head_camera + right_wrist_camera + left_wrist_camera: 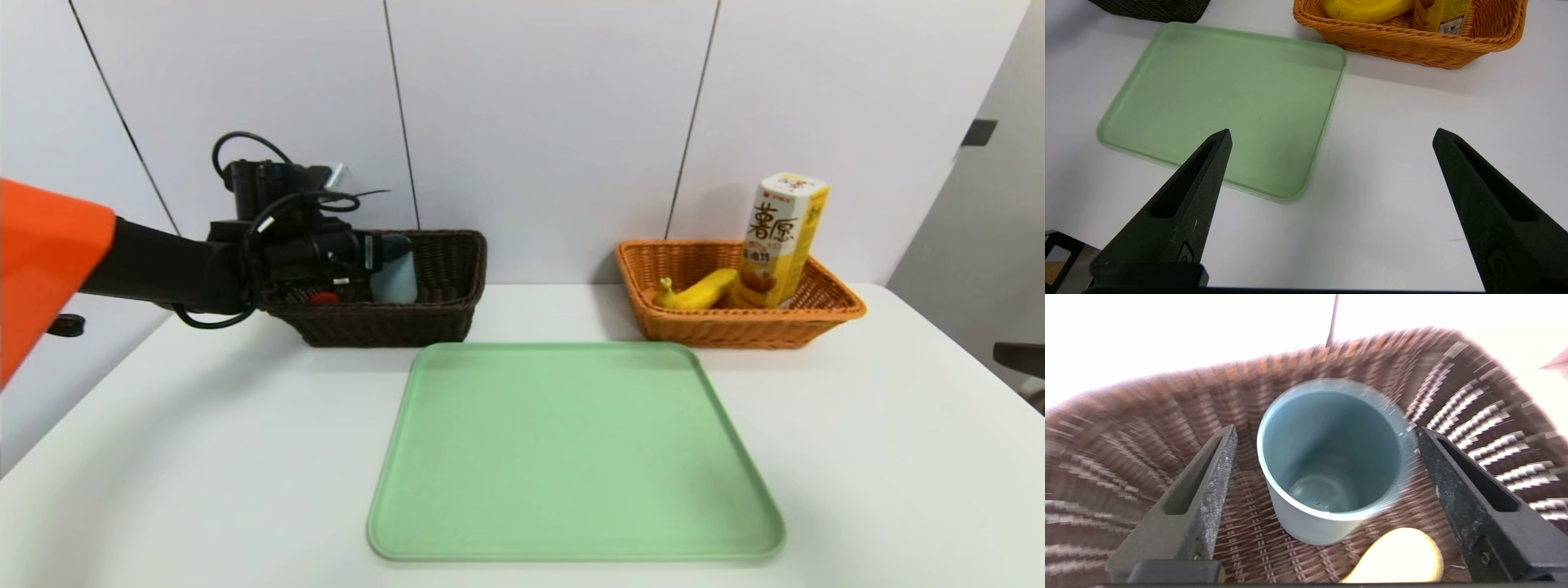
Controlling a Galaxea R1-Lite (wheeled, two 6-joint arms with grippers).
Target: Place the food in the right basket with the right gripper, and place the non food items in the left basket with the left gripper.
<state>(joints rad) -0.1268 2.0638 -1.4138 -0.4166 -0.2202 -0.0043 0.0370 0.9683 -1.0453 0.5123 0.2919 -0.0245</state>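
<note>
Left tool (1327,435) open around upright cup (1327,457), mouth up, in dark basket (392,322); right tool (1332,136) open, near surface's (882,490) right edge.

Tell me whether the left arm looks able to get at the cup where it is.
Probably yes: the left hand is over the dark basket, open, with the cup upright between its fingers, and nothing covers the cup's mouth.
</note>
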